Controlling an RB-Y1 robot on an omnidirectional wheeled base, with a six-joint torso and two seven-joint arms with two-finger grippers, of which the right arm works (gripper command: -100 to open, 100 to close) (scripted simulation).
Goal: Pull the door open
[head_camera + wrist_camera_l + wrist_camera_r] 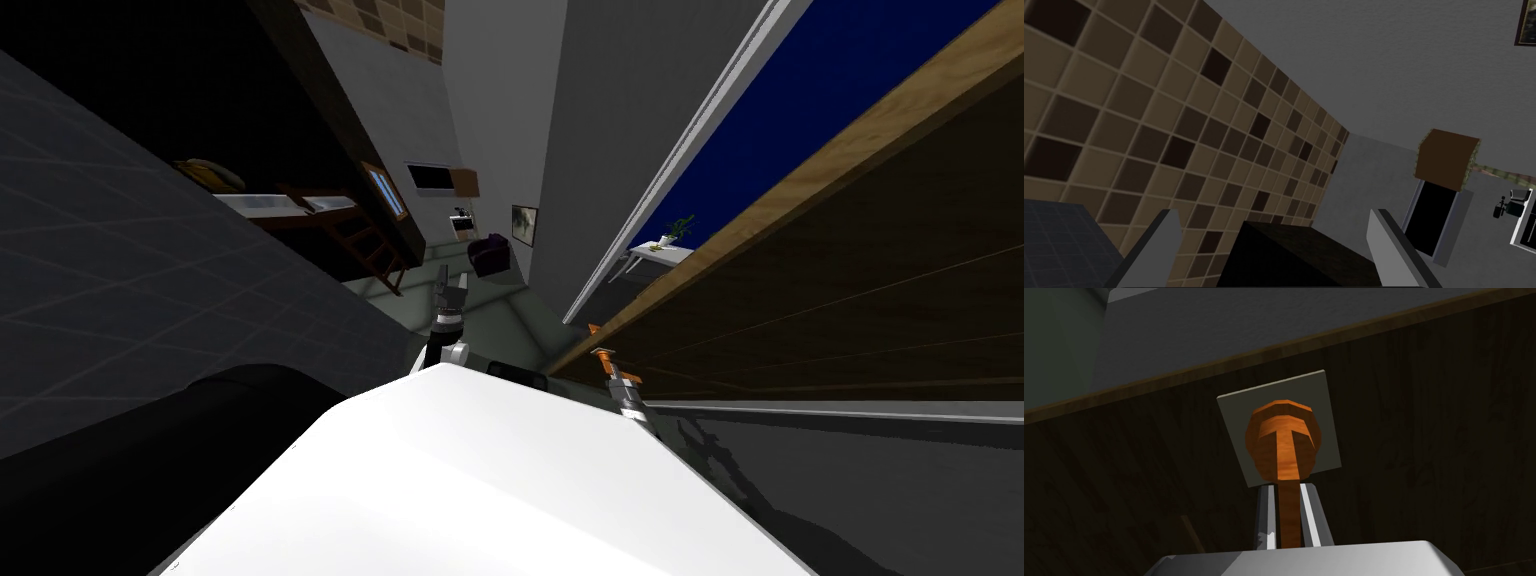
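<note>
Gripping the orange lever handle [1284, 438] with the right gripper [1286, 494], shut narrow on its sides, just under the grey backplate [1324, 403] on the dark wood door [1434, 438]. Located close in at the robot's right in head view. Holding nothing in the left gripper [1273, 215], spread wide, out front-left. Could slip off the lever if pulled straight back rather than along the hinge arc. Could also twist it and lose the pinch, with so little lever clamped.

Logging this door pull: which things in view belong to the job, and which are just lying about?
Job: dark wooden door, orange handle, grey backplate, right end effector shut on the handle.
Lying about: purple armchair, wall picture, potted plant, white table.
</note>
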